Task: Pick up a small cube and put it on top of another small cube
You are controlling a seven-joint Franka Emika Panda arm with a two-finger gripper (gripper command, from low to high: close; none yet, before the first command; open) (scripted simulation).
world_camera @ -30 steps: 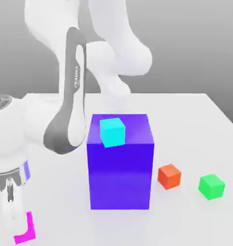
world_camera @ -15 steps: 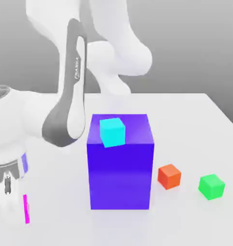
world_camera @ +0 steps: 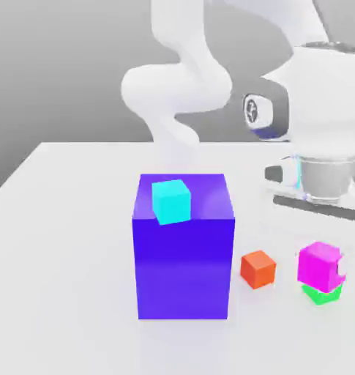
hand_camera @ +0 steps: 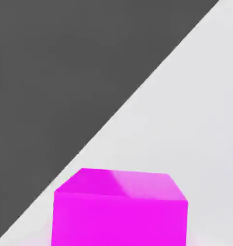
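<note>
We see the claw [world_camera: 323, 265] closed on the magenta cube [world_camera: 319, 264], holding it just above the green cube [world_camera: 321, 294] at about four o'clock on the white counter [world_camera: 63, 256]. The orange-red cube [world_camera: 258, 268] sits at nine o'clock from that pair, beside the tall blue-purple block [world_camera: 184, 249] bearing a cyan cube [world_camera: 171, 201].

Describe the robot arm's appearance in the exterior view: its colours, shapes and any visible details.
The arm is glossy white, built of thick rounded segments that curve like bent tubes. A white circular cap with a dark logo, set in a dark grey housing, marks the joint near the wrist. Below it, the hand is a pale grey cylinder with a thin cyan line, ending in a flat bar.
</note>
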